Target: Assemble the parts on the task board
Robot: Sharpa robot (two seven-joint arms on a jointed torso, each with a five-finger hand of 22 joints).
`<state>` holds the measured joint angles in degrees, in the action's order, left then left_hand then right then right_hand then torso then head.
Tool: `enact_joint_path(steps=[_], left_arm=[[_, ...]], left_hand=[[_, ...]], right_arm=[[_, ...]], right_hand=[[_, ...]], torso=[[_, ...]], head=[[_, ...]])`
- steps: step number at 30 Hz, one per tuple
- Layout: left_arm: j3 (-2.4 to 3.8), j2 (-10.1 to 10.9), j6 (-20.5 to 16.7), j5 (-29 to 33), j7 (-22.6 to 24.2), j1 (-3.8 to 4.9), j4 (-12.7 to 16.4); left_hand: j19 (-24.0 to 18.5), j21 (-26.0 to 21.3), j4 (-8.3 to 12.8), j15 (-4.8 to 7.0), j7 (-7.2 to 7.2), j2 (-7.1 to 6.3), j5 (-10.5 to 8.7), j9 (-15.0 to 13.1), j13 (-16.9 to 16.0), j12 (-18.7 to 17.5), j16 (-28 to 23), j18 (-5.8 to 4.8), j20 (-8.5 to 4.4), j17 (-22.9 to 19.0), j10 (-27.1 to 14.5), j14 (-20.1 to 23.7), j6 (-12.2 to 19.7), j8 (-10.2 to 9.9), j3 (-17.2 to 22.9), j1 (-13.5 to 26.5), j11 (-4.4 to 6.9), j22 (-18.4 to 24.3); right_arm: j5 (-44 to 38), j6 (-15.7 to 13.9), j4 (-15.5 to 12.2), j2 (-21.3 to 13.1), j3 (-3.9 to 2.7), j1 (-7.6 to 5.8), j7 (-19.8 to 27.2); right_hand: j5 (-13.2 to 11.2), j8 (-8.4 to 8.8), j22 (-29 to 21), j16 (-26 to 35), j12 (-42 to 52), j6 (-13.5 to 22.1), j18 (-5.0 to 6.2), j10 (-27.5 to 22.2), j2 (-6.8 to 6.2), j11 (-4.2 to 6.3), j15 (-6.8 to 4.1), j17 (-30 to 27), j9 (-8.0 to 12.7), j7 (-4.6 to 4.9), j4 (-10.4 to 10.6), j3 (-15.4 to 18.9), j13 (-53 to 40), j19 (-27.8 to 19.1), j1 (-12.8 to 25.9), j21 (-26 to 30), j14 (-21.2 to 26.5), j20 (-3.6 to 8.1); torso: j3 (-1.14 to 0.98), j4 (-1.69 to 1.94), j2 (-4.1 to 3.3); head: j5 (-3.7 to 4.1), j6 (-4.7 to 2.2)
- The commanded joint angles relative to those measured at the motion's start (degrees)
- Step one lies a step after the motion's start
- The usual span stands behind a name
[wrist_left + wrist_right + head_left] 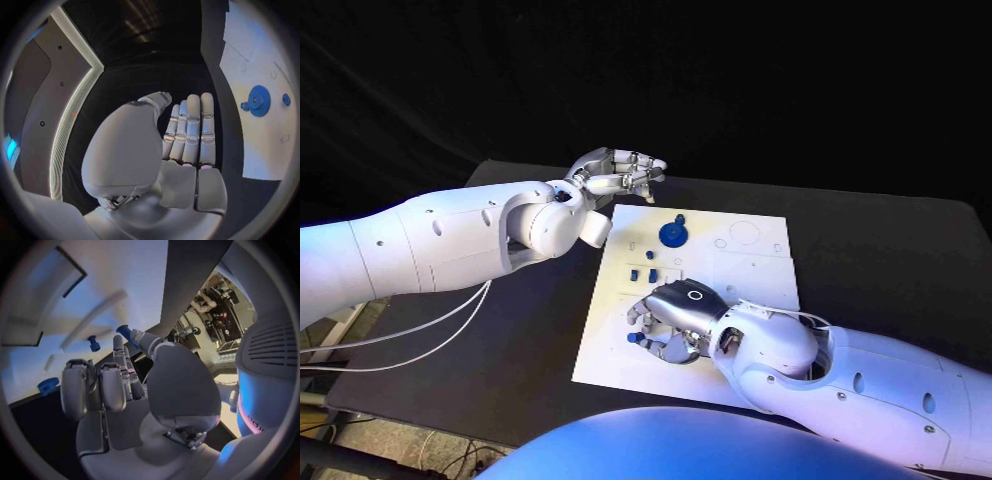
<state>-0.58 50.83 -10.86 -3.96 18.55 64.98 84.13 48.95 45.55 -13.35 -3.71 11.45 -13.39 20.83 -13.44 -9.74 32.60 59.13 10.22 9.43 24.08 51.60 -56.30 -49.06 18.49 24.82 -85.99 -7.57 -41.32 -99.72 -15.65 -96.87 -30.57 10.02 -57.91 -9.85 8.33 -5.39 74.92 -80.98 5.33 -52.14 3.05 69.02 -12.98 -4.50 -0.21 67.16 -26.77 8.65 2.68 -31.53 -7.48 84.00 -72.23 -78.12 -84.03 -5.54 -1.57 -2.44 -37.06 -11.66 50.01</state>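
A black worktop [877, 250] carries the white task board [747, 262]. The right hand [668, 318] hovers over the board's near part, opening, with a small blue peg [125, 333] at the tip of its thumb. More small blue parts [642, 272] stand just beyond it, with a blue gear [674, 235] farther off. The left hand [617, 172] hovers off the board's far corner, fingers straight and together, holding nothing — the gear lies just beside it. To seat the peg well, I judge it should be kept upright, lined up over its hole, then pressed gently — not forced. No brand, label or writing can be read.
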Motion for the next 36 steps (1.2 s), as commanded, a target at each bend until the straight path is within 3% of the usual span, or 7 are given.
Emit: enact_joint_path(steps=[1,9,12,18,24,27,36], left_arm=[[0.03,0.0,0.8,0.3,0.2,0.07,0.1],[0.03,0.1,0.8,0.3,0.2,0.06,0.0],[0.02,0.1,0.9,0.3,0.3,0.06,-0.1],[-0.06,0.2,0.9,0.3,0.3,0.05,-0.3],[-0.18,0.2,1.1,0.4,0.4,0.01,-0.3],[-0.2,0.2,1.0,0.4,0.4,-0.05,-0.2],[-0.25,0.1,1.3,0.7,0.7,-0.18,0.1]], left_hand=[[0.3,-0.4,0.2,0.01,0.05,0.39,0.1,0.0,-0.1,0.3,-0.2,0.24,-0.1,-0.1,-0.3,0.3,0.3,0.2,-0.2,0.0,-0.09,0.1],[0.3,-0.4,0.2,0.01,0.05,0.39,0.1,0.0,-0.1,0.3,-0.2,0.24,-0.1,-0.1,-0.3,0.3,0.3,0.2,-0.2,0.0,-0.09,0.1],[0.3,-0.4,0.3,0.02,0.05,0.42,0.1,0.0,-0.1,0.4,-0.2,0.24,-0.11,-0.1,-0.4,0.3,0.4,0.3,-0.1,-0.1,-0.08,0.1],[0.3,-0.4,0.3,0.02,0.05,0.42,0.1,0.0,-0.1,0.4,-0.2,0.24,-0.12,-0.1,-0.4,0.3,0.4,0.3,-0.1,-0.1,-0.08,0.1],[0.3,-0.4,0.3,0.01,0.07,0.38,0.08,0.0,-0.1,0.4,-0.2,0.23,-0.11,-0.1,-0.4,0.3,0.4,0.3,-0.2,0.0,-0.1,0.1],[0.2,-0.6,0.1,-0.07,0.12,0.19,0.06,0.1,0.0,0.5,-0.3,0.18,-0.06,-0.2,-0.6,0.4,0.6,0.2,-0.4,0.2,-0.18,0.1],[0.0,-0.8,-0.1,-0.18,0.17,0.1,0.06,0.1,0.0,0.5,-0.3,0.13,0.02,-0.2,-0.8,0.6,0.7,0.2,-0.5,0.6,-0.26,0.2]], right_arm=[[-0.8,-3.4,-0.5,-0.5,0.0,0.04,-0.2],[1.6,-9.7,-4.0,-4.2,-0.44,-0.5,1.7],[5.4,-10.9,-5.7,-6.5,-0.75,-1.39,3.4],[19.0,-8.8,-8.2,-12.5,-1.19,-4.24,5.0],[30.5,-5.2,-9.6,-22.0,-1.34,-7.2,2.5],[31.2,-5.7,-10.1,-25.1,-1.24,-7.46,1.3],[28.3,-5.9,-13.7,-33.7,-0.52,-6.04,-5.8]], right_hand=[[-0.1,0.06,10.9,-0.1,-0.4,0.1,-0.46,-0.6,-0.23,-0.14,0.27,-0.1,0.0,0.04,0.1,0.3,0.0,1.0,0.1,0.3,-1.6,-0.37],[0.1,-0.03,10.7,-0.1,-0.5,0.0,-0.38,-1.2,-0.52,-0.3,0.39,-0.2,0.0,0.13,0.1,0.6,0.0,0.8,0.2,0.7,-1.5,-0.44],[0.4,-0.48,10.8,-0.1,0.0,-0.8,-0.43,-0.6,-0.17,-0.33,0.44,-0.1,-0.1,0.1,0.1,0.6,-0.3,0.9,-0.3,0.5,-1.5,-0.5],[0.7,-1.74,11.5,-0.4,2.0,-3.0,-0.81,2.1,0.41,-0.36,0.49,0.1,-0.5,0.81,0.5,1.0,-1.3,1.8,-0.4,-1.3,-1.7,-0.54],[1.1,-4.88,12.6,-1.2,7.6,-5.9,-1.4,7.6,0.34,1.91,-1.32,1.5,-2.3,-1.34,2.0,4.6,-6.3,3.0,0.9,-4.2,-2.1,0.85],[1.8,-7.51,12.9,-1.2,13.4,-5.9,-1.5,5.4,0.92,3.26,-2.39,1.3,-4.9,-2.35,2.6,6.8,-14.3,3.3,0.0,-4.7,-2.2,2.16],[1.3,-8.59,14.1,-2.4,36.6,-3.5,-2.33,4.8,0.42,3.12,-2.42,3.3,-6.9,-2.49,7.8,10.9,-39.4,4.8,1.6,-8.5,-2.7,2.04]], torso=[[-0.01,-0.04,0.0],[-0.05,-0.11,0.08],[-0.03,-0.13,0.16],[0.05,-0.26,0.43],[0.15,-0.6,0.93],[0.12,-0.78,1.08],[0.1,-1.26,1.52]], head=[[0.06,-0.01],[0.55,-0.3],[1.32,-0.7],[2.94,-1.33],[5.22,-1.55],[5.9,-1.17],[7.83,-1.04]])
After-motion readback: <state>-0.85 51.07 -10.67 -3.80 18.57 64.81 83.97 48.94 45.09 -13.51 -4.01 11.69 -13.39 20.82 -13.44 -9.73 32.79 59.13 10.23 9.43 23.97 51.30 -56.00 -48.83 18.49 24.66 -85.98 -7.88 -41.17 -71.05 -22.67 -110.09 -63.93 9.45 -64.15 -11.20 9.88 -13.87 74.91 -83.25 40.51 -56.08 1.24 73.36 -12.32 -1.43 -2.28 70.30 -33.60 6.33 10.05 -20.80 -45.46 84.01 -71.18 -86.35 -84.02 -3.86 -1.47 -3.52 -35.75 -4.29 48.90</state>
